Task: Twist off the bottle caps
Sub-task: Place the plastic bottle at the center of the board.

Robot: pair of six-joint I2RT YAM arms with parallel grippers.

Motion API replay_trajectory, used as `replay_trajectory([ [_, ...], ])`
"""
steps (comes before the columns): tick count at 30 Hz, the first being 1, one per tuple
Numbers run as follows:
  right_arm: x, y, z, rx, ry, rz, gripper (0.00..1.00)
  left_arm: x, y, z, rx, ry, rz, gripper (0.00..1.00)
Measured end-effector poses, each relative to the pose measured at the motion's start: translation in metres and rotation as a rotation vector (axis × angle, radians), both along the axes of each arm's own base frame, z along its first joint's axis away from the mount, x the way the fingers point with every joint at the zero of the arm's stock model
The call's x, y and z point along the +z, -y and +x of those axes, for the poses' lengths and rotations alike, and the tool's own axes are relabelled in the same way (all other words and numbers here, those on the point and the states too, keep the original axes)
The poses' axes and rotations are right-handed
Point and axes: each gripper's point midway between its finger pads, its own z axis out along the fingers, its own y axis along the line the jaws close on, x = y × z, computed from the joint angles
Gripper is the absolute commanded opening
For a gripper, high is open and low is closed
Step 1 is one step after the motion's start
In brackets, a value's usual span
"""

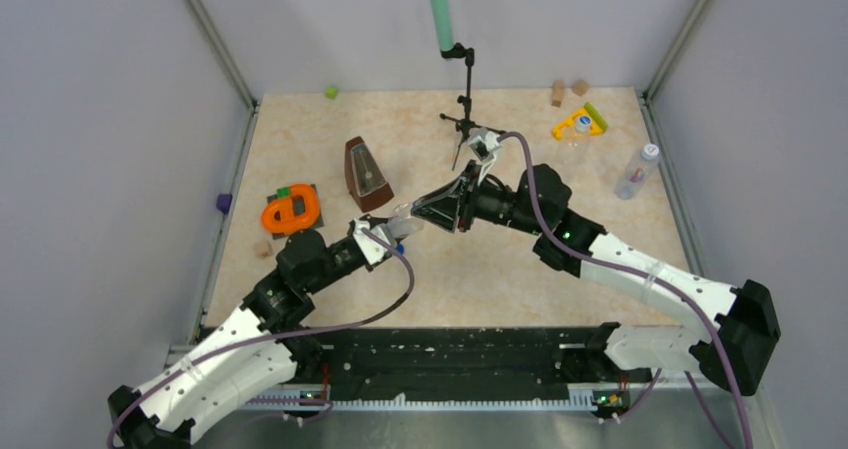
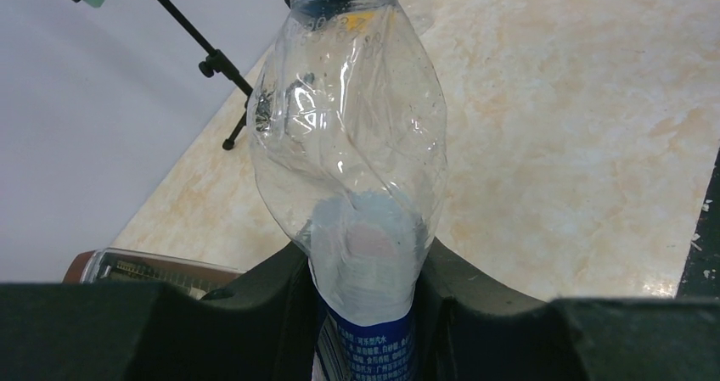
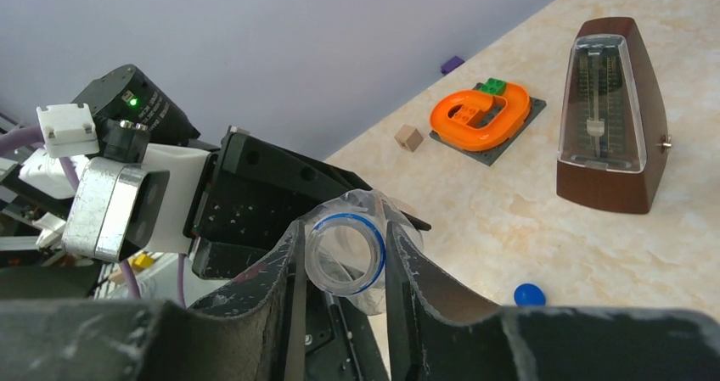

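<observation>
Squeezing the crumpled clear bottle [image 2: 348,135] just above its blue-and-white label, the left gripper [image 2: 365,266] is clamped tight. The bottle's open, blue-ringed mouth sits between the right gripper's [image 3: 346,238] fingers; I cannot tell if they press it. The dark blue cap [image 3: 529,294] lies on the table [image 3: 509,220], just right of that gripper.

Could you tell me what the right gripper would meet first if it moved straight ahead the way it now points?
Probably the bottle itself: its open neck sits between the fingers of the right gripper, so pushing on would press into its wider body, with the left gripper holding it just beyond.
</observation>
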Motion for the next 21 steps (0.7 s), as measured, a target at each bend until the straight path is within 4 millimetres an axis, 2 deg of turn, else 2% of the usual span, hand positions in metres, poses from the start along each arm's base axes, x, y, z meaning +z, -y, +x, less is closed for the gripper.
replay_trajectory([
  [1, 0.000, 0.000, 0.000, -0.001, 0.001, -0.001, 0.06, 0.000, 0.000, 0.000, 0.002, 0.000, -0.001, 0.02],
  [3, 0.000, 0.000, 0.000, -0.001, 0.006, -0.002, 0.00, 0.000, 0.000, 0.000, 0.004, 0.000, -0.001, 0.11],
  [7, 0.000, 0.000, 0.000, -0.002, 0.010, -0.004, 0.00, 0.000, -0.001, 0.001, 0.007, 0.001, -0.002, 0.37],
  [8, -0.001, 0.000, 0.001, -0.002, 0.011, -0.005, 0.00, 0.001, -0.001, 0.001, 0.007, 0.001, -0.003, 0.56],
  [9, -0.001, 0.000, 0.001, -0.002, 0.012, -0.005, 0.00, 0.001, -0.001, 0.001, 0.008, 0.001, -0.004, 0.92],
  [10, -0.001, 0.000, 0.001, -0.005, 0.016, -0.006, 0.00, 0.001, -0.001, 0.002, 0.011, -0.002, -0.005, 0.98],
  [16, -0.012, 0.003, 0.005, -0.033, 0.003, -0.050, 0.00, 0.000, 0.001, 0.005, 0.019, -0.004, -0.007, 0.99],
  [21, -0.022, 0.010, 0.024, -0.140, -0.005, -0.118, 0.00, 0.000, -0.004, 0.010, 0.062, -0.001, -0.005, 0.99],
])
